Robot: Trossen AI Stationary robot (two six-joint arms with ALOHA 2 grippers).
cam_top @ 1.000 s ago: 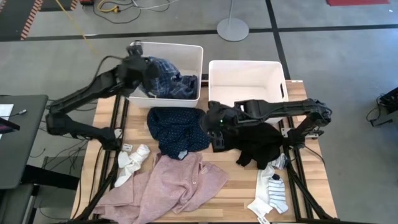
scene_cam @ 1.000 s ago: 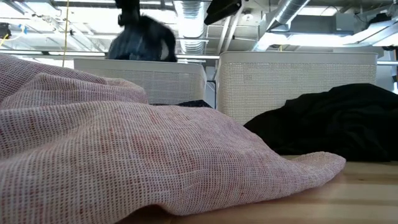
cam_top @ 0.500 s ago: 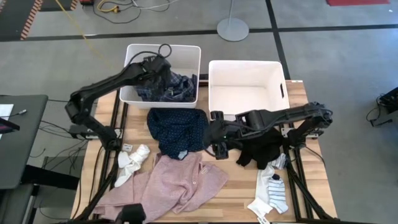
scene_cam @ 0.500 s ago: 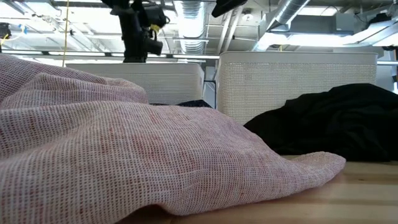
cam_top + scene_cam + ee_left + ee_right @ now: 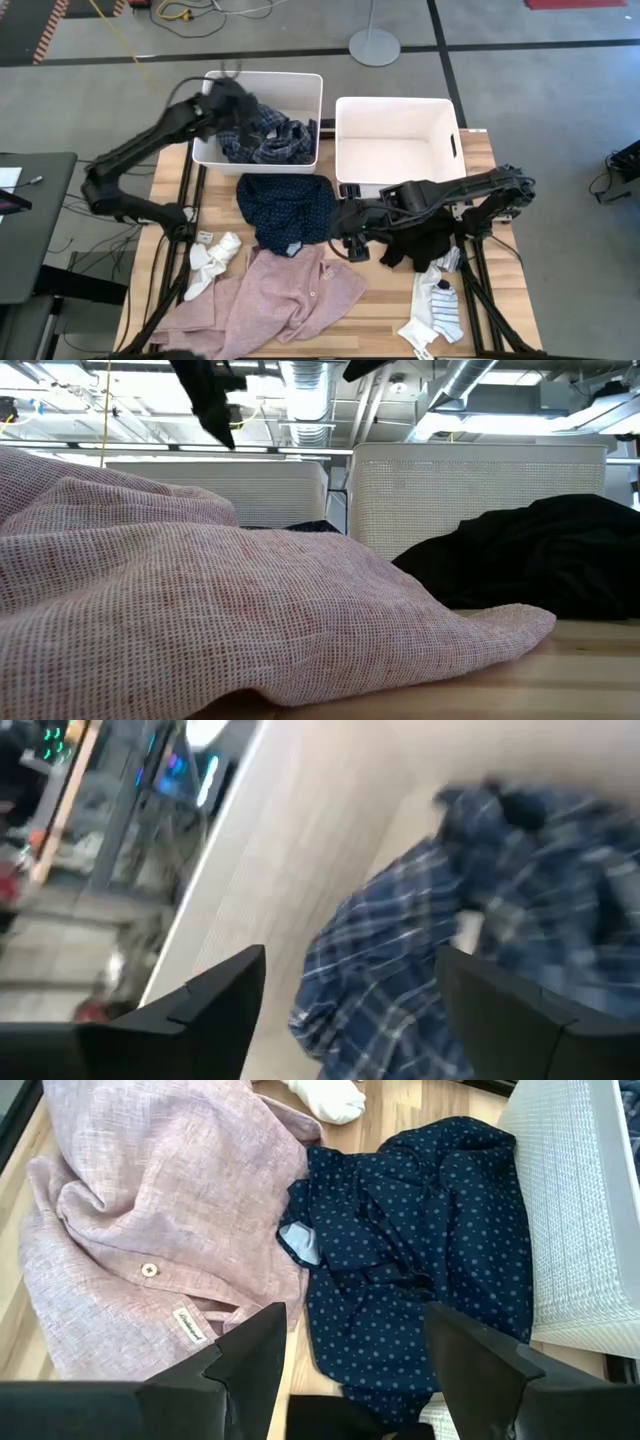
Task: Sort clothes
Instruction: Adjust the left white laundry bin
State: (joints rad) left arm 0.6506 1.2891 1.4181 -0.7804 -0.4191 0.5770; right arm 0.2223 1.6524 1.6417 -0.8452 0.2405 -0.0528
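High view: right gripper poised, fingers spread and empty, just beside the navy dotted top, which lies flat toward the left arm's side of it, pink shirt just past (right arm clearly the nearer). Left gripper, fingers apart, over the left bin, plaid shirt lying inside.

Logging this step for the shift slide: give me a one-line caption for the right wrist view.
Open right gripper above the navy dotted top, beside the pink shirt.
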